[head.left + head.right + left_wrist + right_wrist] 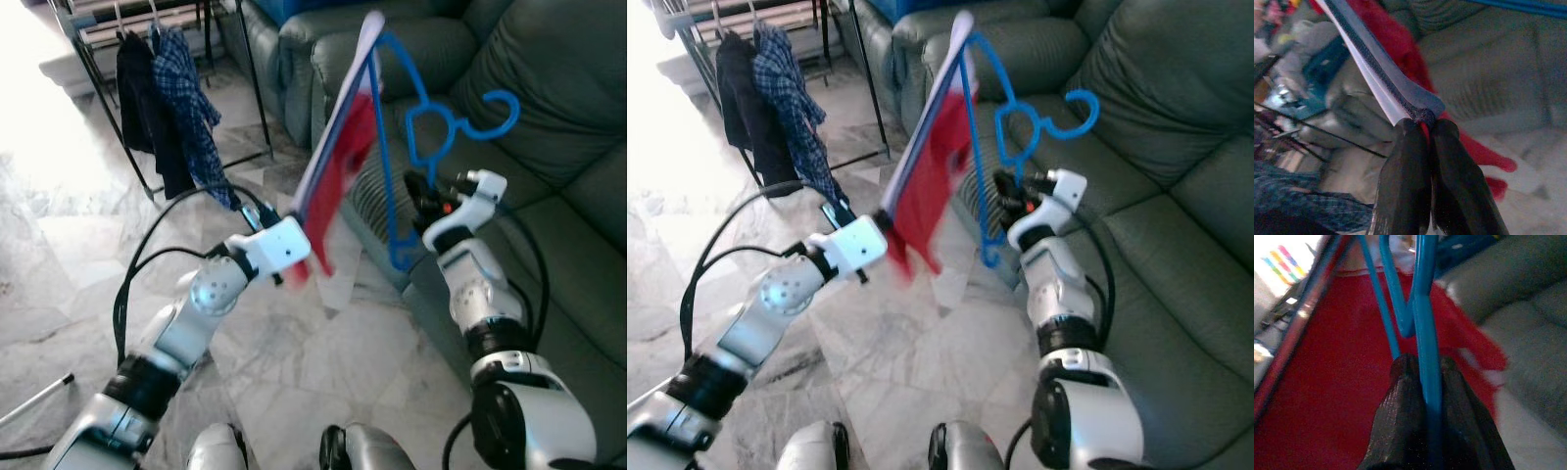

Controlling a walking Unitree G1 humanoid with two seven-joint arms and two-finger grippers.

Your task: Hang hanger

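Note:
A blue plastic hanger (421, 127) is held up in front of me, its hook toward the sofa. A red garment (338, 176) with a white and grey edge hangs on it, stretched out. My right gripper (1422, 377) is shut on the hanger's blue bar (1426, 323) near its lower end (404, 257). My left gripper (1425, 129) is shut on the garment's dark hemmed edge (1400, 93), holding it out from the lower left (294, 250).
A dark grey-green leather sofa (549, 127) fills the right and back. A metal clothes rack (147, 59) with a dark garment and a plaid shirt (191, 108) stands at the back left. Marble floor (294, 352) lies below my arms.

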